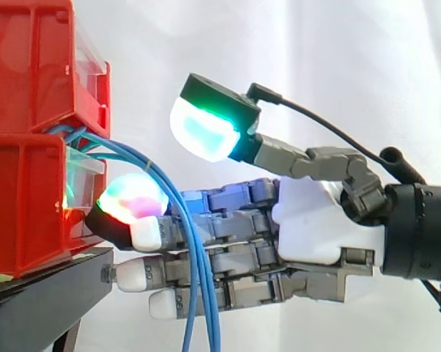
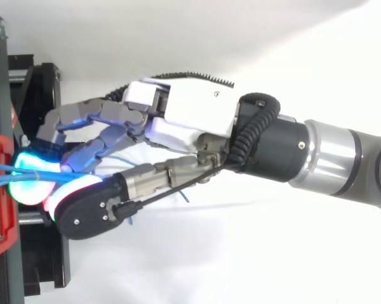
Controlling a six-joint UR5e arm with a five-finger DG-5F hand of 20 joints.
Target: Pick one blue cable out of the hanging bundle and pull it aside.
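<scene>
In the side view we count two red bins, the upper one [image 1: 30, 66] stacked on the lower one [image 1: 23, 213], on one black stand [image 1: 45, 293] at the left. One hand [image 1: 316, 220] reaches in from the right. The blue cables [image 1: 199, 279] make up one bundle. We make out about three strands, though they overlap too much to be sure. They leave the gap between the bins, arch to the right, then hang with their long axis almost vertical, pointing down out of the bottom edge. They drop across the near side of the fingers [image 1: 228, 260], just behind the fingertips. The fingers are bent at their joints, pointing left at the bins. The thumb pad [image 1: 206, 132], glowing green and cyan, is raised well above the fingers and the cables, so the hand is open and grips nothing.

From the top view we see the same hand [image 2: 190, 107] coming from the right. Here the blue cables [image 2: 7, 169] run left to right from the red bin [image 2: 4, 244]. They pass between a cyan-glowing fingertip [image 2: 29, 161] and the red-glowing thumb pad [image 2: 61, 197].
</scene>
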